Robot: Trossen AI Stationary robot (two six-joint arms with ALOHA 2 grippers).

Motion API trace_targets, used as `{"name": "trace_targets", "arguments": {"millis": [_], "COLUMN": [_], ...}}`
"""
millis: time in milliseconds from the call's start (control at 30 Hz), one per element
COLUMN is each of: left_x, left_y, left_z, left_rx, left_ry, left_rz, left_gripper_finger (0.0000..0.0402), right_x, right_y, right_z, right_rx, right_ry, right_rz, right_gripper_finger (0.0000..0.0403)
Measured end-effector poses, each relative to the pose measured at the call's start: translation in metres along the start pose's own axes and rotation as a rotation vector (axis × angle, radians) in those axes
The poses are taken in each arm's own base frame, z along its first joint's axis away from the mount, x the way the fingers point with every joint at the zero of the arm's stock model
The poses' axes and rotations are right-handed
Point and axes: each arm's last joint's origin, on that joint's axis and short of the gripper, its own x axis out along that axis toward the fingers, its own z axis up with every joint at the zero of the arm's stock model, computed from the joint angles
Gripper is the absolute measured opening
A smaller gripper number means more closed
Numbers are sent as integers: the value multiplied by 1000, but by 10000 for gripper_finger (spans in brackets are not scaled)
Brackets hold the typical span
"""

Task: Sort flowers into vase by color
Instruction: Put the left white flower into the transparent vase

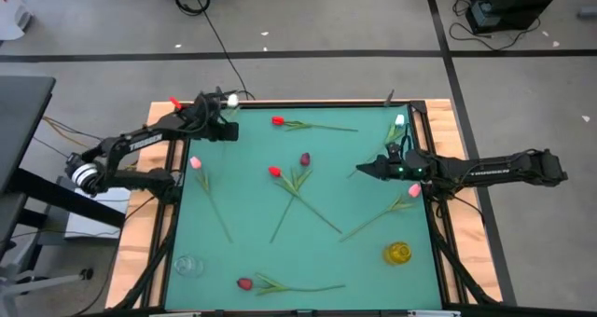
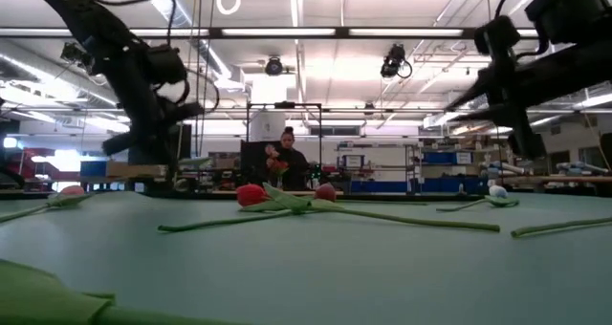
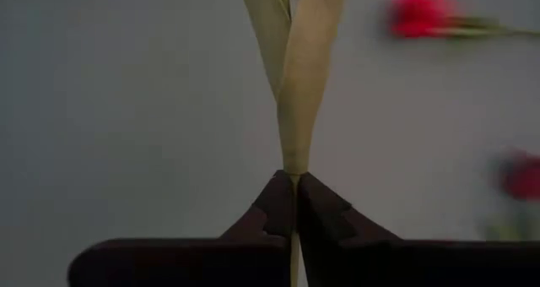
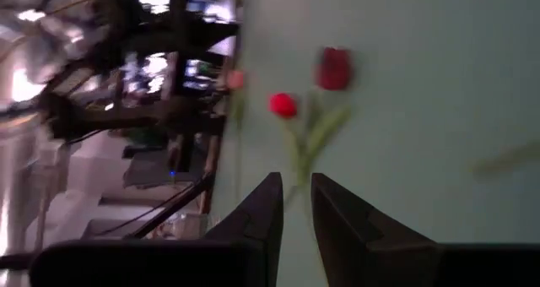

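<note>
Left gripper [image 3: 295, 204] pinches a flower stem [image 3: 297, 76]!
Upper left of frame; right gripper [image 4: 293, 204] slightly parted, empty, mid-right.

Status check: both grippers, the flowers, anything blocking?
Left gripper shut on a pale flower stem at the far-left corner. Right gripper empty, slightly open, hovering mid-right. Other flowers loose on mat. Nothing blocking.

Tulips across your green table [image 2: 287, 268]
At centre you see a red tulip [image 2: 251, 195]; a person [image 2: 285, 162] stands behind it.
</note>
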Motion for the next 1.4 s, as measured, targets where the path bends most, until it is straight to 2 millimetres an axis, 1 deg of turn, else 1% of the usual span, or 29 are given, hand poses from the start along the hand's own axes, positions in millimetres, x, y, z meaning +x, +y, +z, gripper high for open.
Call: {"name": "trace_targets", "arguments": {"millis": [67, 133, 233, 300, 433, 500, 567, 633, 733, 833, 933, 1033, 1133, 1233, 1333, 1400], "left_x": [-8, -17, -29, -34, -41, -42, -41, -41, -39, -35, -33, -36, -40, -42, -42, -42], "left_y": [-12, -26, -47, -62, -92, -107, -120, -131, -142, -149, -155, -161, -166, -169, -169, -169], "left_z": [2, 2, 0, -2, -8, -14, -19, -24, -31, -38, -46, -54, -61, -65, -66, -65], "left_rx": [117, 210, 307, 356, 416, 437, 457, 469, 476, 491, 564, 659, 714, 732, 723, 720], "left_ry": [-20, -46, -126, -179, -278, -328, -378, -412, -439, -441, -457, -487, -535, -557, -561, -565], "left_rz": [-172, -333, -483, -565, -719, -763, -819, -867, -900, -917, -935, -957, -976, -968, -951, -949], "left_gripper_finger": [11, 11, 11, 11, 11, 11, 11, 11, 11, 11, 11, 11, 11, 11, 11, 11], "right_x": [0, 1, 7, 14, 35, 48, 61, 75, 94, 112, 127, 138, 146, 151, 149, 148], "right_y": [12, 23, 42, 57, 97, 116, 131, 144, 160, 167, 169, 169, 169, 173, 181, 183], "right_z": [3, 6, 13, 17, 25, 29, 33, 38, 42, 42, 41, 40, 37, 35, 32, 31], "right_rx": [-65, -123, -223, -310, -479, -543, -582, -604, -647, -688, -702, -716, -743, -778, -832, -863], "right_ry": [-29, -58, -79, -68, -59, -66, -82, -86, -82, -69, -46, -15, 6, 45, 48, 43], "right_rz": [120, 177, 160, 157, 194, 202, 179, 169, 181, 176, 169, 174, 178, 219, 265, 269], "right_gripper_finger": [75, 76, 86, 101, 144, 168, 186, 196, 197, 194, 193, 193, 193, 192, 185, 178]}}
